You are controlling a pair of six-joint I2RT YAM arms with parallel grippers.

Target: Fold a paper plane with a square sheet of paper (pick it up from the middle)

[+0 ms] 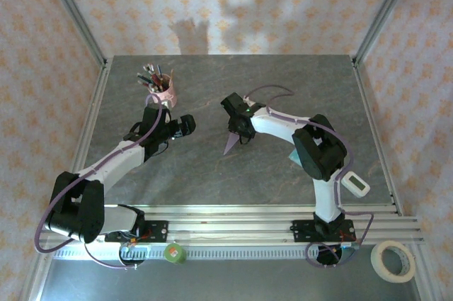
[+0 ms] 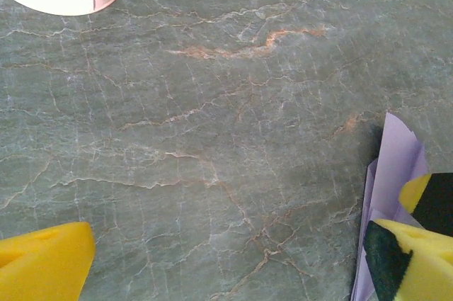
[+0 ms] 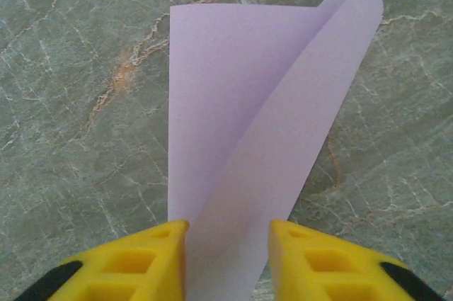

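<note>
Paper (image 3: 262, 124), pale lilac and folded lengthwise into a long, narrow shape with overlapping layers, sits between the yellow fingers (image 3: 159, 262) of the right gripper (image 3: 228, 255), which are closing around it from both sides at one end but do not grasp it yet. From above, the right gripper (image 1: 238, 125) hangs over the middle of the grey marbled table (image 1: 297, 81), and the paper (image 1: 230, 144) slants down from it to a sharp tip pointing toward the near edge. The other end fans out slightly on the stone, with one layer peeking past the other at the far corner. Just to the left, the left gripper (image 1: 185, 125) hovers with its jaws spread wide and holds nothing; one of its yellow fingers (image 2: 42, 262) shows at the lower corner of its wrist view, over bare table. That view also catches the paper (image 2: 396, 188) at the right edge, resting on the surface. A pink cup (image 1: 164, 93) stuffed with pens stands behind the left gripper, well apart from the paper.
</note>
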